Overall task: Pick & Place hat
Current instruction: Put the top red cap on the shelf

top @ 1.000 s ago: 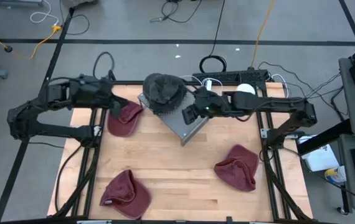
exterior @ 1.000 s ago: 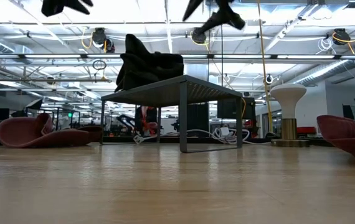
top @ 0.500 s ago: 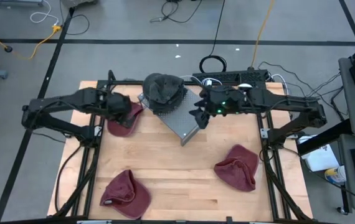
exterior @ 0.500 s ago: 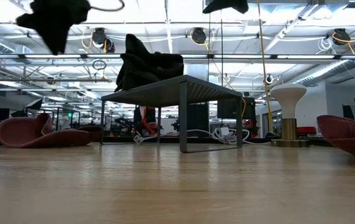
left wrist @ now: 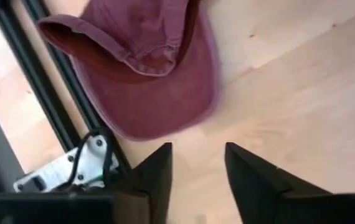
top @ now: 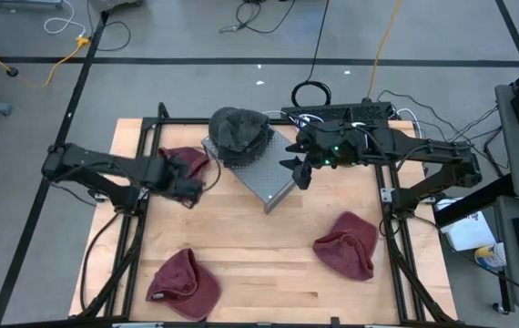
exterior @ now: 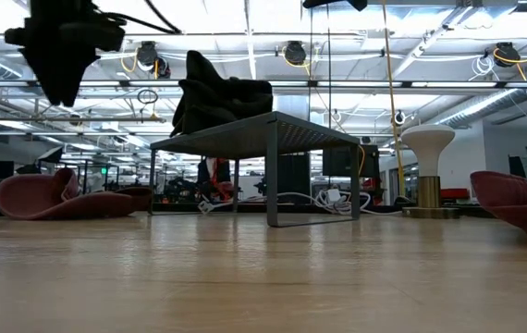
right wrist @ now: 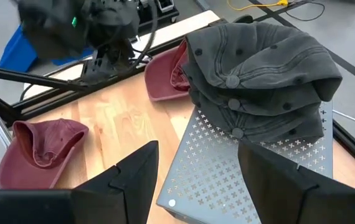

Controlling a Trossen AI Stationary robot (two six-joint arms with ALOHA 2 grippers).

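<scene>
Three grey hats [top: 239, 130] [right wrist: 258, 74] [exterior: 222, 97] lie stacked on the far part of a perforated metal stand [top: 269, 178] [right wrist: 246, 180]. Three maroon hats rest on the table: one at far left [top: 182, 164] [left wrist: 146, 68], one at near left [top: 185, 284], one at near right [top: 348, 244]. My left gripper [top: 187, 187] [left wrist: 196, 168] [exterior: 60, 46] hangs open above the table, just on the near side of the far-left maroon hat. My right gripper [top: 296, 169] [right wrist: 196, 180] is open, in the air at the stand's right side, facing the grey hats.
A black frame rail [left wrist: 53, 106] with a white box on it [left wrist: 59, 174] runs close beside the far-left hat. Bare wood [top: 259, 246] lies between the near hats. Cables and a white lamp-like object [exterior: 427, 162] stand at the far edge.
My left gripper has swung from the far-left corner toward the near edge, passing over the far-left maroon hat and coming down. My right gripper has drawn back to the right from the stand and risen. The hats have stayed where they were.
</scene>
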